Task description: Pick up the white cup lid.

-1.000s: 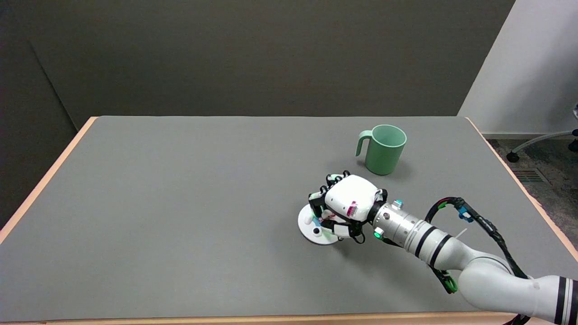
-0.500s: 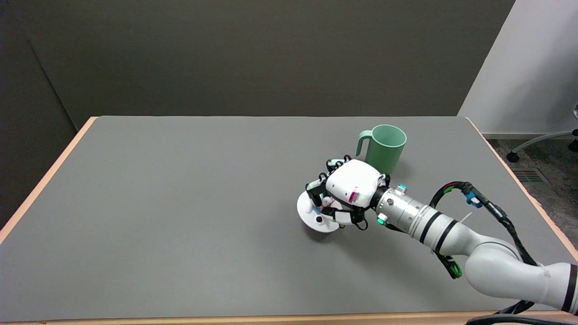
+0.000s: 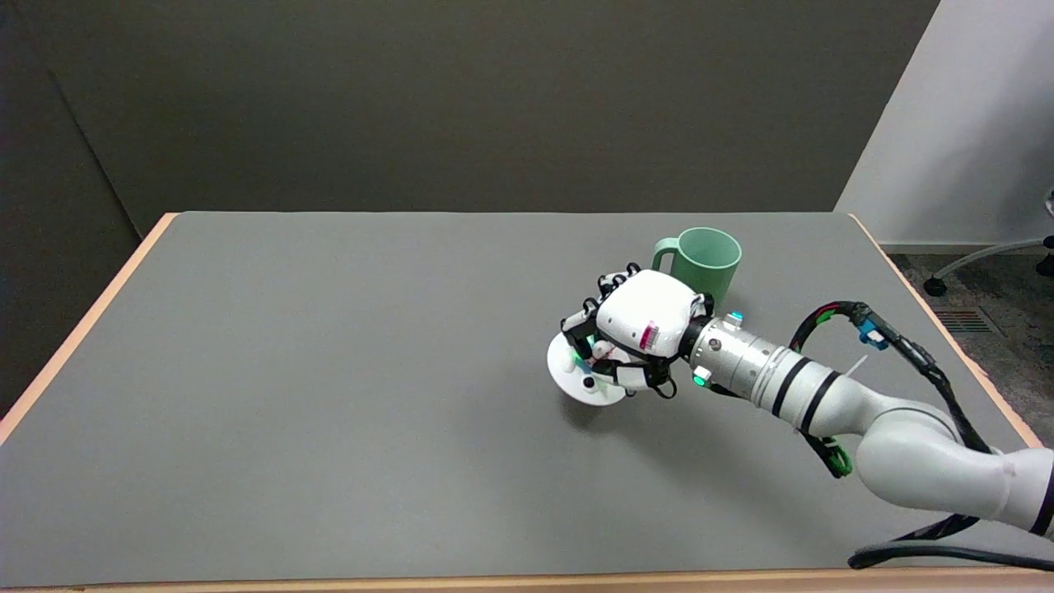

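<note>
Head view: my right hand (image 3: 638, 333) is over the right-centre of the grey table (image 3: 329, 395), palm down, fingers curled around the white cup lid (image 3: 586, 380). The lid is in the hand's grip; only its left and lower rim shows past the fingers (image 3: 580, 329), with a small dark spot near the lower edge. The lid sits tilted, and a soft shadow lies on the table below and slightly right of it, so I read it as clear of the surface. How the thumb sits under the lid I cannot tell; the white back of the hand covers it. The green mug (image 3: 700, 259) stands upright just behind the hand, handle to the left, its lower part hidden by the hand. The right arm (image 3: 823, 395) reaches in from the lower right, with a black cable looped along it.
</note>
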